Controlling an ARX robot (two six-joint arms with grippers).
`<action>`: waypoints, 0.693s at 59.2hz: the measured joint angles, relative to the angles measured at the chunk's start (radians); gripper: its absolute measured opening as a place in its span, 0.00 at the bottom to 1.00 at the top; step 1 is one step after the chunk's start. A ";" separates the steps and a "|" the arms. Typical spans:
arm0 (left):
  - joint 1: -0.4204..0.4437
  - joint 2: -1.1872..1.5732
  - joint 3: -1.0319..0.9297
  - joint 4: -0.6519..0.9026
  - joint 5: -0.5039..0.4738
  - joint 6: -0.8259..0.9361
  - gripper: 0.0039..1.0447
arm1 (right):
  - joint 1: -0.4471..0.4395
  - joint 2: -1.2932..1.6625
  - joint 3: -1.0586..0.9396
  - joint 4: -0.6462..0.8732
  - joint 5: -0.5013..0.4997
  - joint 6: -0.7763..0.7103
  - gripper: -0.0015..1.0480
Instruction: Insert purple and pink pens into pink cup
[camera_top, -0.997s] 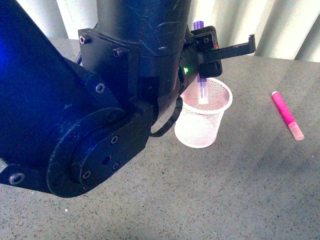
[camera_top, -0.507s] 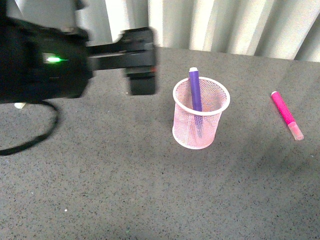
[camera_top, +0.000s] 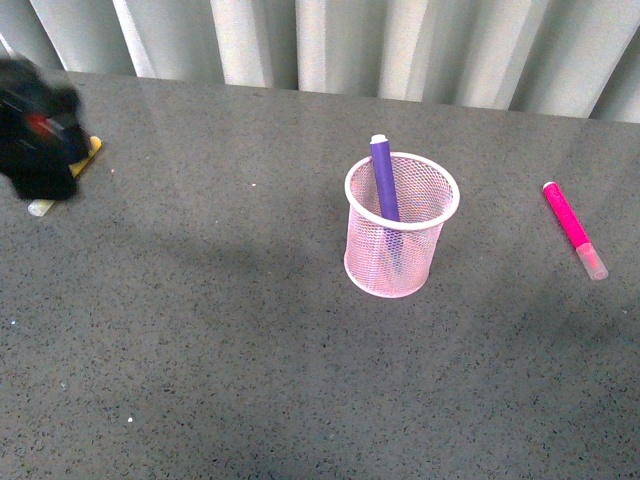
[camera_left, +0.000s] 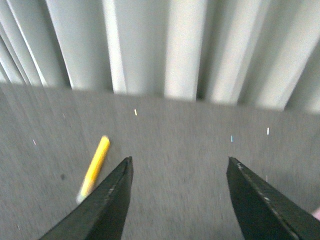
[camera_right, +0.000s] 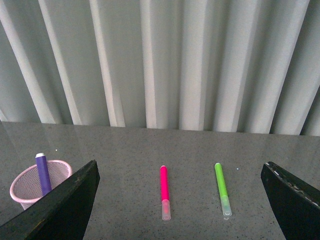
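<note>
The pink cup (camera_top: 425, 250) stands upright mid-table, with the purple pen (camera_top: 383, 180) leaning inside it, its tip above the rim. To the cup's right the pink pen (camera_top: 573, 228) lies flat on the table. My left gripper (camera_left: 180, 160) is open and empty, far to the cup's left; in the front view only a dark blur of that arm (camera_top: 38, 125) shows. My right gripper (camera_right: 181, 164) is open and empty, and is out of the front view. Its wrist view shows the pink pen (camera_right: 163, 185) lying ahead between its fingers, and the cup (camera_right: 22, 192) with the purple pen (camera_right: 42, 172) off to one side.
A yellow marker (camera_left: 95, 167) lies by the left gripper, also partly visible as the yellow marker (camera_top: 60, 190) at the table's far left. A green marker (camera_right: 221, 187) lies beside the pink pen. A pleated curtain (camera_top: 400, 45) runs along the table's back edge.
The left arm let go of the purple pen over the cup and swung away to the far left. The purple pen now stands in the cup.
</note>
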 joint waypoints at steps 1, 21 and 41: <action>0.010 -0.024 -0.010 0.019 0.006 0.002 0.52 | 0.000 0.000 0.000 0.000 0.000 0.000 0.93; 0.114 -0.316 -0.162 -0.098 0.108 0.018 0.03 | 0.000 0.000 0.000 0.000 -0.001 0.000 0.93; 0.218 -0.587 -0.228 -0.302 0.229 0.021 0.03 | 0.000 0.000 0.000 0.000 -0.001 0.000 0.93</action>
